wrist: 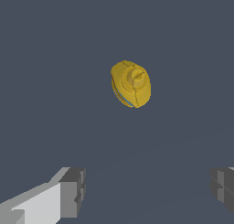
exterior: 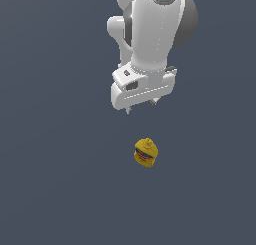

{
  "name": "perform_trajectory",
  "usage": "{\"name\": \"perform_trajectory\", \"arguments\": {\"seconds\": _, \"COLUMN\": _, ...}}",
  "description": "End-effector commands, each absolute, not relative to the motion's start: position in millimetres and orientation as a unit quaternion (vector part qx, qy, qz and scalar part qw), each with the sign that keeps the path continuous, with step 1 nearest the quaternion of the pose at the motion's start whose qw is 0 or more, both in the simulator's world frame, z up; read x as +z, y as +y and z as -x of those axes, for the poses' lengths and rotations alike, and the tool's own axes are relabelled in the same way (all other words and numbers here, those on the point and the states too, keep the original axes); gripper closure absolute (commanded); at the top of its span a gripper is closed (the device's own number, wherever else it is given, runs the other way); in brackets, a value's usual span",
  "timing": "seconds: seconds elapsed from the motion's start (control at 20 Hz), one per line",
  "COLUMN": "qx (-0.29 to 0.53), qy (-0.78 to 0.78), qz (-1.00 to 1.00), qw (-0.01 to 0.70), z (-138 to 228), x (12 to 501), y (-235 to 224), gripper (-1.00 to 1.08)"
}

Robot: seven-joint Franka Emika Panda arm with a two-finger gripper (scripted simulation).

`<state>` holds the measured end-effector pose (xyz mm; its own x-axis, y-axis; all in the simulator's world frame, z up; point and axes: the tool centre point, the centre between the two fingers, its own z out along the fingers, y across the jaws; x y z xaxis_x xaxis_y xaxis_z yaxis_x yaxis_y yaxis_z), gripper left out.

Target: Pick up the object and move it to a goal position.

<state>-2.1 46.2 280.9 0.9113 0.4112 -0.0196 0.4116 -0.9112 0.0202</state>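
The object, a small yellow mustard bottle point(exterior: 146, 152), stands on the dark grey floor, seen from above with its nozzle cap up and a red-and-blue label showing. In the wrist view the bottle point(wrist: 131, 84) appears top-down, nozzle toward the camera. My gripper point(exterior: 141, 106) hangs above the floor, apart from the bottle, which sits nearer the bottom of the exterior view. It is open, with nothing between its widely spread fingers point(wrist: 73, 191). The bottle lies outside the gap of my gripper point(wrist: 146, 191).
A plain dark grey surface point(exterior: 50, 179) fills both views. The white arm point(exterior: 150, 34) rises toward the top of the exterior view.
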Motion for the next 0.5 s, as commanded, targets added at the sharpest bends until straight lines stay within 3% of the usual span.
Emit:
{"name": "perform_trajectory", "arguments": {"seconds": 0.0, "qx": -0.007, "qy": 0.245, "qz": -0.969, "qw": 0.011, "z": -10, "x": 275, "y": 50, "gripper": -0.92}}
{"name": "perform_trajectory", "arguments": {"seconds": 0.45, "qx": -0.004, "qy": 0.363, "qz": -0.932, "qw": 0.006, "z": -48, "x": 249, "y": 63, "gripper": -0.92}}
